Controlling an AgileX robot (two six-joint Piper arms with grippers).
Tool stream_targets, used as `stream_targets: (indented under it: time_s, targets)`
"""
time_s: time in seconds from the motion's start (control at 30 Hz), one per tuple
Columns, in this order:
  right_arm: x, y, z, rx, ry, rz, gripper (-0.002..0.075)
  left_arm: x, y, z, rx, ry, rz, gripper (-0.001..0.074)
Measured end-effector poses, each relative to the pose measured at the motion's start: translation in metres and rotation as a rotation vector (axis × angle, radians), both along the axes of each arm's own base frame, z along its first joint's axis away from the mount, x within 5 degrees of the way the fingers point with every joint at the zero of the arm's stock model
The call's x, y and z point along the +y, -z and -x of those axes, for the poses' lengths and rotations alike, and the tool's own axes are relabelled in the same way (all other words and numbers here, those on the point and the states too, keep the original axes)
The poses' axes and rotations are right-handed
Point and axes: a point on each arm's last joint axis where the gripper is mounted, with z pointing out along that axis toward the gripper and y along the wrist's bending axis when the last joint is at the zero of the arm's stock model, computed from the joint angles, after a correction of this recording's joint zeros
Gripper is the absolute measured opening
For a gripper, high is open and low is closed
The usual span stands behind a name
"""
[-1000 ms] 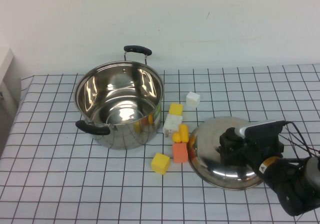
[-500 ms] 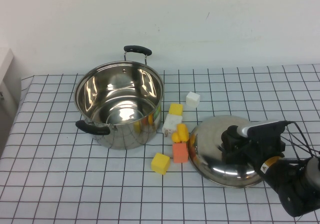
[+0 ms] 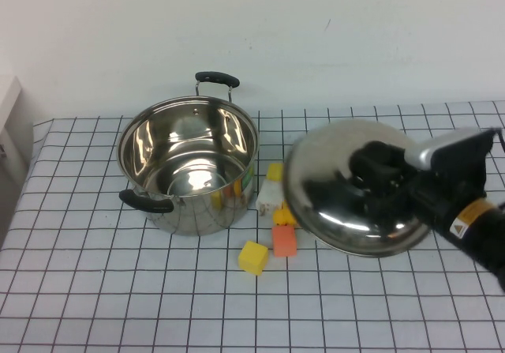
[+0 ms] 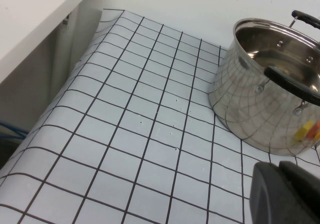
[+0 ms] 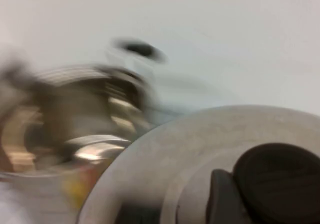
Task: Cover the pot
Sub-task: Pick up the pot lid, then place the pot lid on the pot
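The shiny steel pot with two black loop handles stands open and empty at the left of the checked cloth. It also shows in the left wrist view and, blurred, in the right wrist view. My right gripper is shut on the black knob of the domed steel lid. It holds the lid tilted in the air, to the right of the pot and above the blocks. My left gripper is shut and empty, low over the cloth beside the pot; the high view does not show it.
Small blocks lie between pot and lid: a yellow cube, an orange block, a white one and another yellow one. A white shelf edge stands beyond the cloth's left end.
The lid has left the table: my right gripper has raised it. It now hides the white cube and part of the blocks. The pot has not moved.
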Motion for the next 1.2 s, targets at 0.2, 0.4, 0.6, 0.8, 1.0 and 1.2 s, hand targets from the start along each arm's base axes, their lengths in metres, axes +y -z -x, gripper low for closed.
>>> stream_targets:
  time_s: [0.2, 0.4, 0.6, 0.8, 1.0, 1.2]
  targets:
    - [0.026, -0.063, 0.008, 0.008, -0.316, 0.017, 0.0356, 0.000, 0.000, 0.000, 0.000, 0.000, 0.000, -0.0003]
    - [0.057, -0.105, -0.013, -0.002, -0.470, 0.049, 0.0356, 0.000, 0.000, 0.000, 0.000, 0.000, 0.000, -0.0003]
    - [0.101, -0.133, -0.047, -0.079, -0.496, 0.077, 0.0356, 0.000, 0.000, 0.000, 0.000, 0.000, 0.000, -0.0003]
    - [0.154, -0.122, -0.081, -0.061, -0.493, 0.078, 0.0356, 0.000, 0.000, 0.000, 0.000, 0.000, 0.000, -0.0003]
    - [0.194, -0.088, -0.105, -0.030, -0.444, 0.130, 0.0356, 0.000, 0.000, 0.000, 0.000, 0.000, 0.000, -0.0003]
    - [0.207, -0.064, -0.126, -0.011, -0.369, 0.172, 0.0356, 0.000, 0.000, 0.000, 0.000, 0.000, 0.000, -0.0003]
